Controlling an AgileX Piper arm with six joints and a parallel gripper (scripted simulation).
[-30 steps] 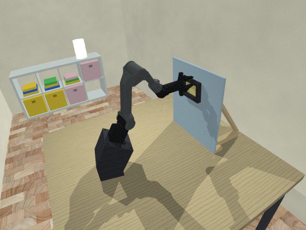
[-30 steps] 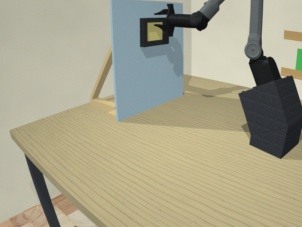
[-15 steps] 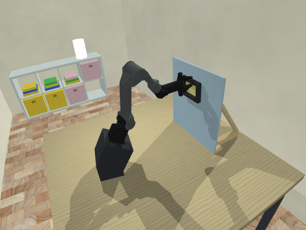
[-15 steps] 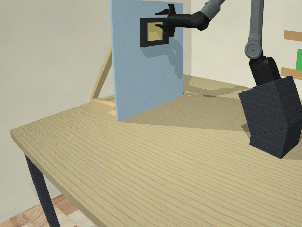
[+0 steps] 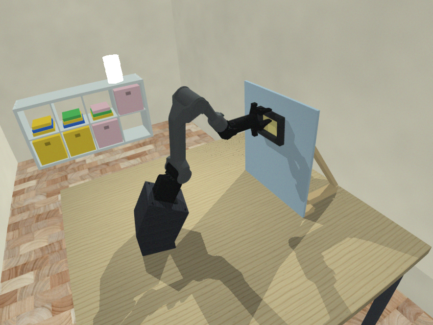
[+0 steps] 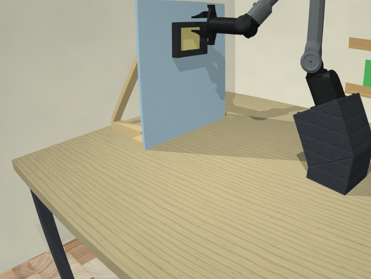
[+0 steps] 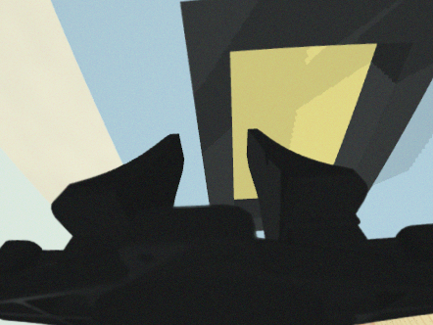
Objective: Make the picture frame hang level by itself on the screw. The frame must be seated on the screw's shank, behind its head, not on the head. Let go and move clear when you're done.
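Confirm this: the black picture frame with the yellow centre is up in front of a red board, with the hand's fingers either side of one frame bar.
One detail is wrong: the board is light blue, not red, as the exterior view shows. The black picture frame with the yellow centre is up in front of it, with the hand's fingers either side of one frame bar.

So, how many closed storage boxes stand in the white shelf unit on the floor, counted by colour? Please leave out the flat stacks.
In the shelf unit:
yellow boxes: 2
pink boxes: 2
Total: 4
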